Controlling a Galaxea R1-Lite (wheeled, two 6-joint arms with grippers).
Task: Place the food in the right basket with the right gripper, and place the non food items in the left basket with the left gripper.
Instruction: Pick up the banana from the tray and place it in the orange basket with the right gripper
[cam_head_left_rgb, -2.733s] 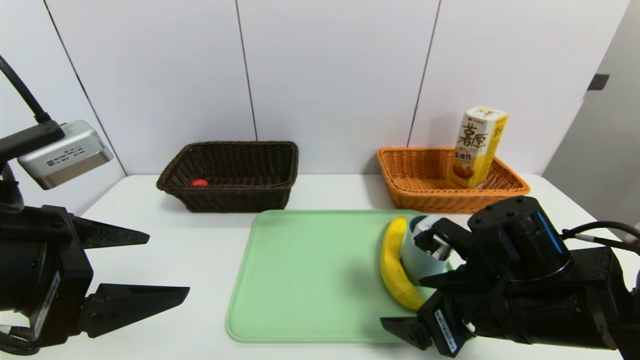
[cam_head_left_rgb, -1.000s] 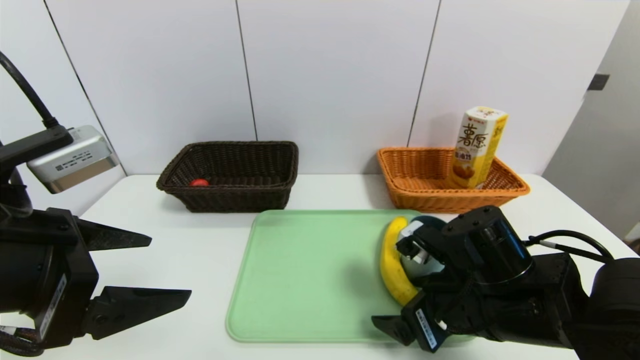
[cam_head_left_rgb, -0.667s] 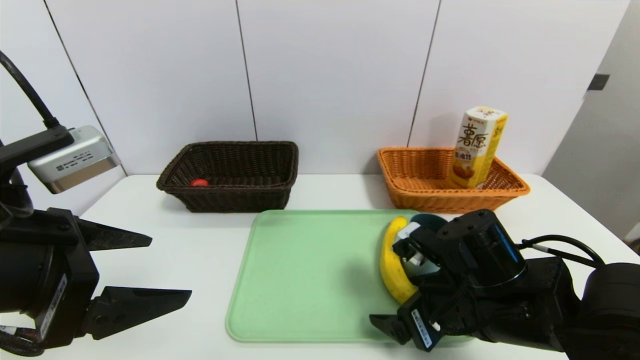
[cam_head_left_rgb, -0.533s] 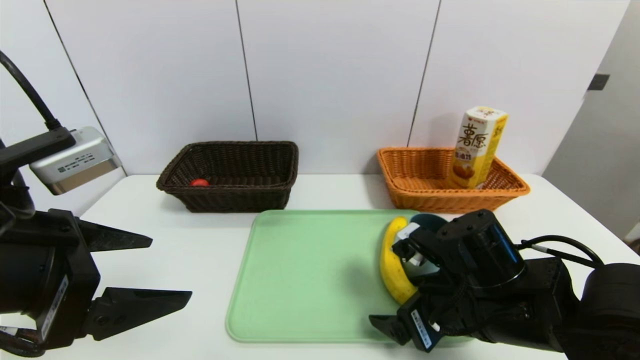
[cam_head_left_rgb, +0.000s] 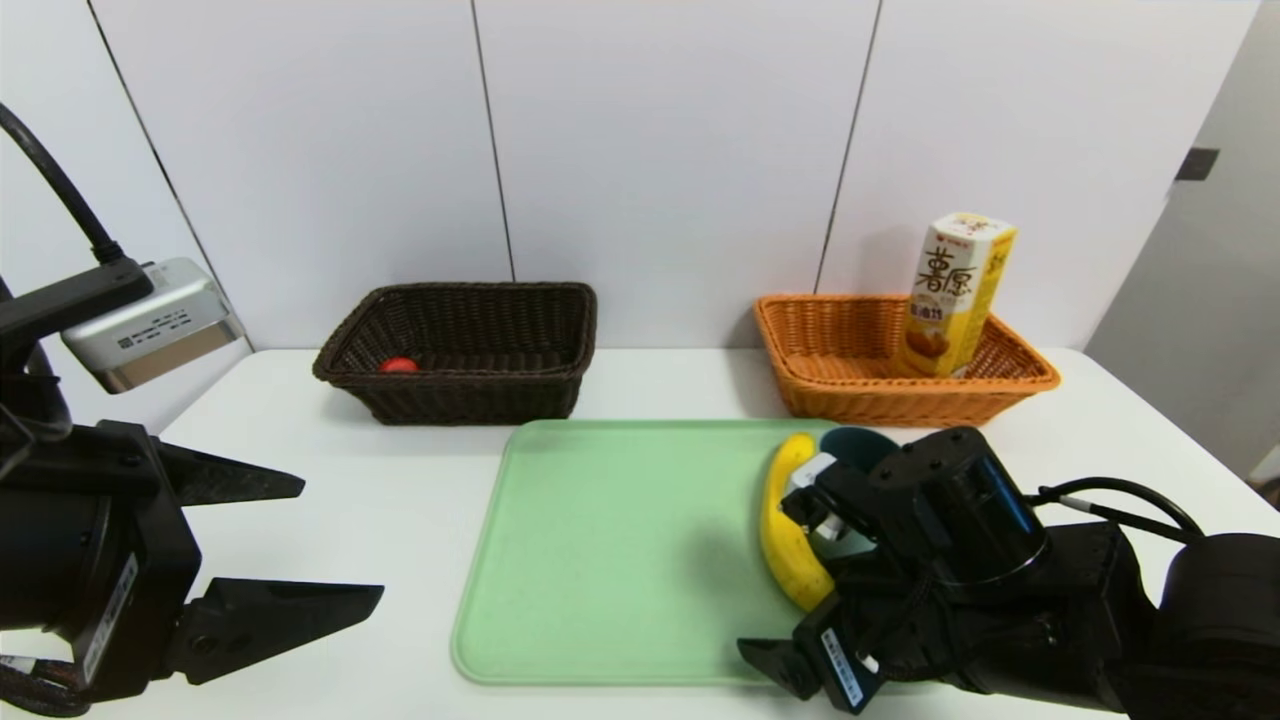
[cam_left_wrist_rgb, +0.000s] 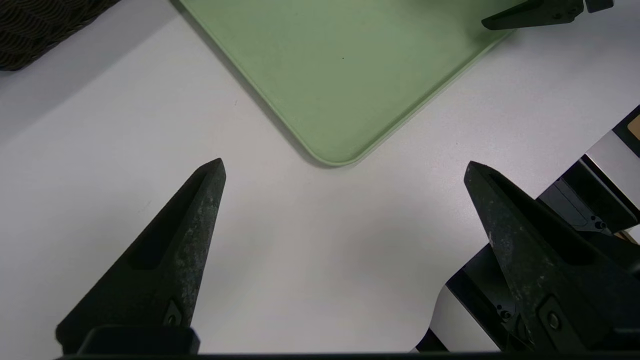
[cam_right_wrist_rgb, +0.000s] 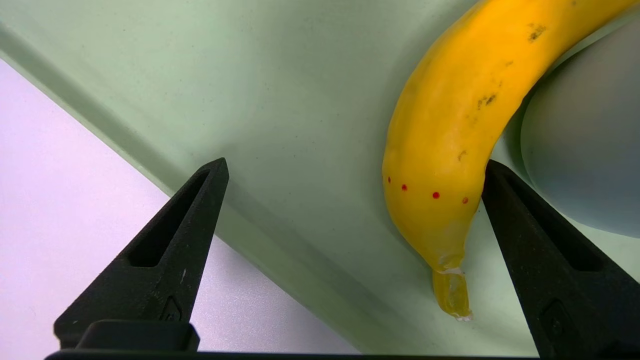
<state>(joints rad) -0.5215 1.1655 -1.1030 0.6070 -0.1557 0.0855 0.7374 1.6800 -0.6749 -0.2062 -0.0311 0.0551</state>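
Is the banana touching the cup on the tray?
Not quite touching. In the right wrist view the banana's inner curve lies close to the cup, with a narrow strip of tray showing between them.

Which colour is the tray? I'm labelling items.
Pale green tray, plain, no pattern. The head view shows it best.

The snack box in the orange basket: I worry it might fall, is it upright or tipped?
Tipped slightly. The snack box stands in the orange basket, leaning toward the robot's right against the rim.
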